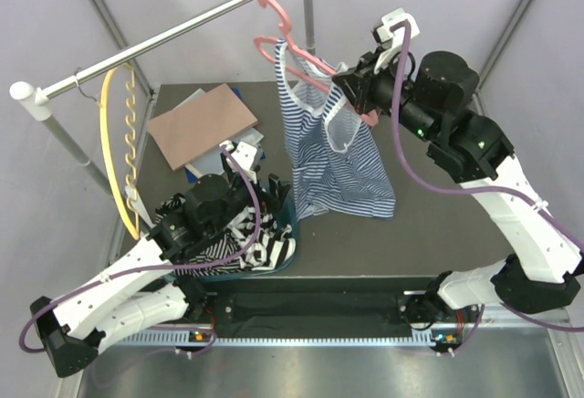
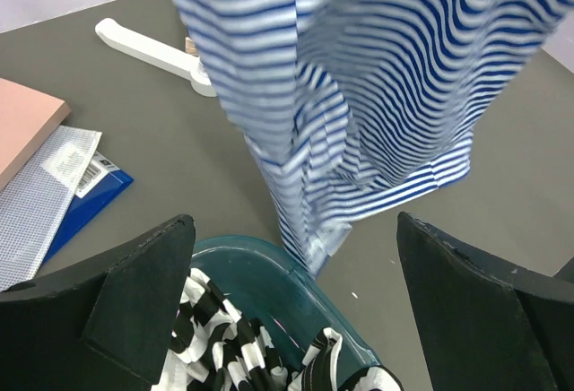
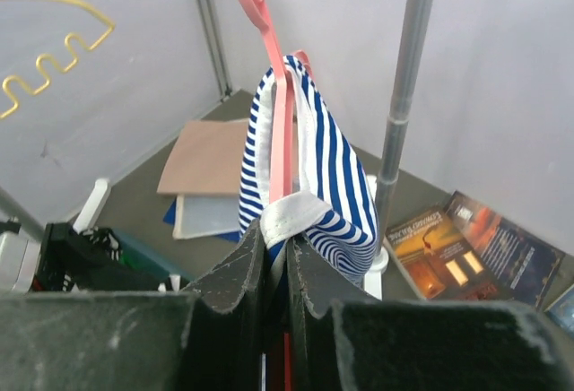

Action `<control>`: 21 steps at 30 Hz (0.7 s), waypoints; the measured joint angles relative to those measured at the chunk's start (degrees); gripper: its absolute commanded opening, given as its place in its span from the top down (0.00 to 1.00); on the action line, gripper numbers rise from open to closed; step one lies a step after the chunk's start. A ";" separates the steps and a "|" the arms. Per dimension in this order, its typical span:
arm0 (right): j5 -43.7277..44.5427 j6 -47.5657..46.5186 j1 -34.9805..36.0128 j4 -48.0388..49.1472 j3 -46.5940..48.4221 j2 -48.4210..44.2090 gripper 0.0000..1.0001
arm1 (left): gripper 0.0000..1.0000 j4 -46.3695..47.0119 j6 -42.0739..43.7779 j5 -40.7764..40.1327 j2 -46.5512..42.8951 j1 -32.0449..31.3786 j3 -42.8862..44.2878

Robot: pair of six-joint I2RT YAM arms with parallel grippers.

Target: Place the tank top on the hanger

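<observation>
The blue-and-white striped tank top (image 1: 333,156) hangs from the pink hanger (image 1: 283,28), and its hem hangs above the table. My right gripper (image 1: 345,88) is shut on the top's white-edged strap, with the hanger's arm in the same pinch. In the right wrist view the strap (image 3: 296,212) bunches over the gripper (image 3: 280,230), and the hanger (image 3: 280,113) rises straight above. My left gripper (image 1: 263,186) is open and empty. In the left wrist view it (image 2: 296,238) hovers over the teal basket (image 2: 269,261), and the tank top (image 2: 359,77) hangs just beyond.
The teal basket (image 1: 290,234) holds bold black-and-white striped garments (image 1: 242,243). A yellow wavy hanger (image 1: 114,142) hangs on the metal rail (image 1: 182,28). Books and a brown board (image 1: 201,124) lie at the back left. The rack post (image 3: 404,77) stands close by, with more books (image 3: 457,247) beside it.
</observation>
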 measured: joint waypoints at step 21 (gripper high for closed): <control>-8.87 8.17 -8.79 9.92 2.40 6.16 1.00 | 0.01 -0.04 0.02 -0.83 0.04 0.00 -0.22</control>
